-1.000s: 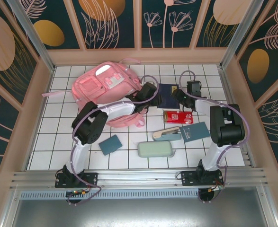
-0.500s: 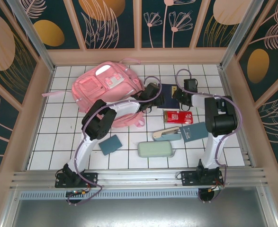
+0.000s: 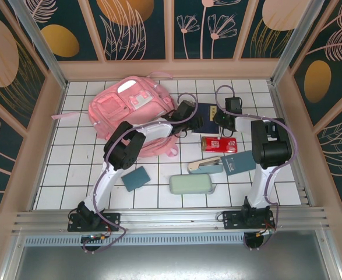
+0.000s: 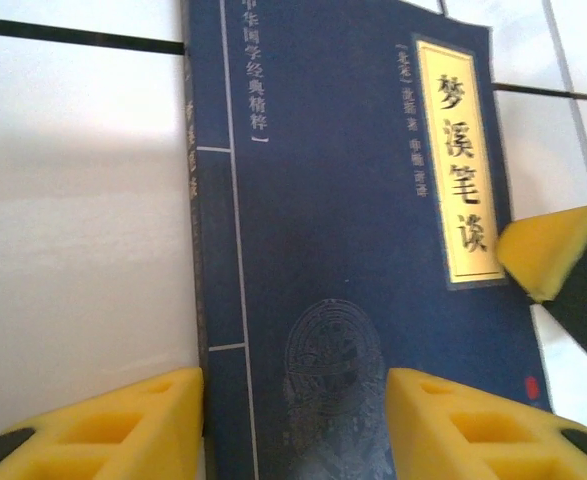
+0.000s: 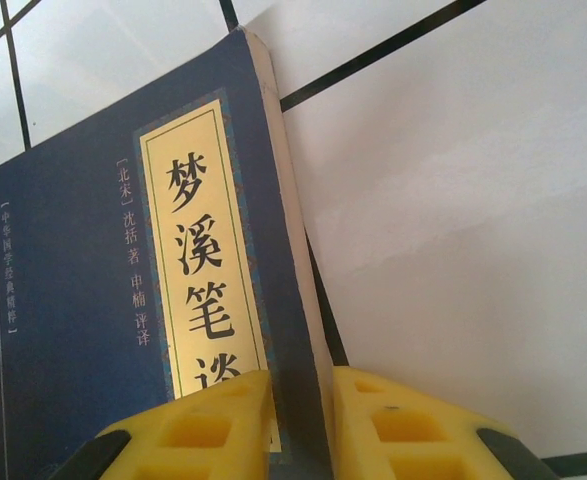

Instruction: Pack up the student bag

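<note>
The student bag (image 3: 127, 108), a soft pink backpack, lies at the back left of the tiled floor. To its right lies a dark blue book (image 3: 204, 112) with a gold title strip (image 4: 460, 160). My left gripper (image 3: 189, 121) is open low over the book's spine side (image 4: 293, 430); one finger (image 4: 103, 430) is beside the spine, the other over the cover. My right gripper (image 3: 220, 119) is shut on the book's opposite long edge (image 5: 303, 430), one pad (image 5: 208, 425) on the cover (image 5: 83, 300) and one against the page side. Its yellow pad (image 4: 553, 250) shows in the left wrist view.
In front of the book lie a red box (image 3: 218, 144), a teal notebook (image 3: 239, 161), a beige stapler-like item (image 3: 204, 167), a pale green case (image 3: 191, 184) and a small teal book (image 3: 136, 178). Wooden walls enclose the tiled floor (image 3: 71, 169).
My right gripper has closed from open onto the book's edge. The left arm has stretched slightly further towards the book. The book and bag have stayed put.
</note>
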Robot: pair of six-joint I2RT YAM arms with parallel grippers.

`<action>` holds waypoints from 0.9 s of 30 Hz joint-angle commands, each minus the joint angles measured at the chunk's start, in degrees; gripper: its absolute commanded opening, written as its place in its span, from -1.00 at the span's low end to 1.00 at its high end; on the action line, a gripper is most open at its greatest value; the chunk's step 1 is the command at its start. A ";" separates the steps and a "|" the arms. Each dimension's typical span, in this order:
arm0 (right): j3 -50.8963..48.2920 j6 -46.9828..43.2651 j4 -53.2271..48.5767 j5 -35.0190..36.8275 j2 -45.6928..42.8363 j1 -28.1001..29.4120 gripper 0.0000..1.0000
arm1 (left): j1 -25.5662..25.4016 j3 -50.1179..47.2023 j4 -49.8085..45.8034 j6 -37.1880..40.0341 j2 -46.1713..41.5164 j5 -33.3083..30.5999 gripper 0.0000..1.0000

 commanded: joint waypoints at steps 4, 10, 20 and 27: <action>1.02 -0.16 -0.61 -3.64 1.29 1.22 -0.57 | -0.78 -8.28 22.59 -4.95 -4.34 18.06 -0.03; 1.01 0.00 -0.65 -3.82 1.05 1.27 -0.56 | -0.01 -10.32 27.31 -7.04 -4.83 19.96 -0.06; 0.92 0.09 -0.68 -3.98 0.63 1.22 -0.55 | 1.32 -14.49 39.27 -13.90 -3.90 22.83 -0.04; 0.92 0.13 -0.67 -4.09 0.63 1.29 -0.55 | 1.72 -11.52 34.95 -13.15 -2.25 21.88 -0.06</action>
